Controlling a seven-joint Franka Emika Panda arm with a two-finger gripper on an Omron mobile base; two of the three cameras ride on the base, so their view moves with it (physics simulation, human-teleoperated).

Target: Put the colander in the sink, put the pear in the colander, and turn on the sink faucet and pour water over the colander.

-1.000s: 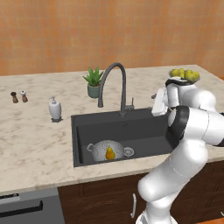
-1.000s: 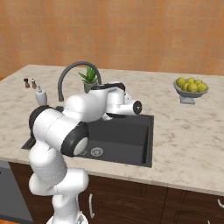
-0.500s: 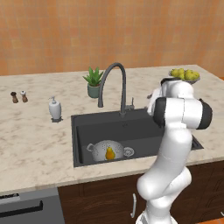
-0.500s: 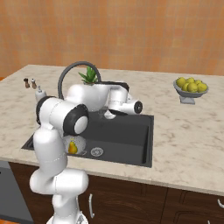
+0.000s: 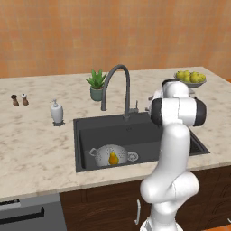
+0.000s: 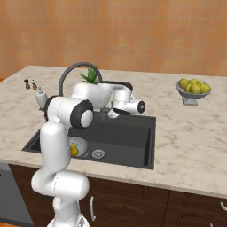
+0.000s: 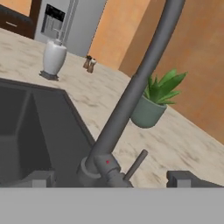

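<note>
Room: a kitchen with an orange wall was shown, and a pale marbled counter ran across it.
Sink: the dark basin of the sink was set into the counter at the centre of the left base view.
Colander: the colander was seen lying on the sink floor at about 7 o'clock within the basin, well apart from the gripper.
Pear: the pear was seen upright inside the colander.
Sink faucet: the sink faucet rose at the basin's back rim, at 12 o'clock from the colander; its small lever was tilted up toward 1 o'clock in the hand view.
Arm: the arm was raised from the base, bent at a dark elbow and folded back over the sink's right half, with the wrist held level and pointed toward the faucet base.
Gripper: the gripper was held with its jaws spread wide and nothing between them; the faucet base and lever were framed between the two fingertips, and contact could not be told.
Counter items: a potted plant stood at 11 o'clock from the faucet, a soap dispenser at 9 o'clock from the sink, two shakers farther toward 9 o'clock, and a fruit bowl at 2 o'clock.
</note>
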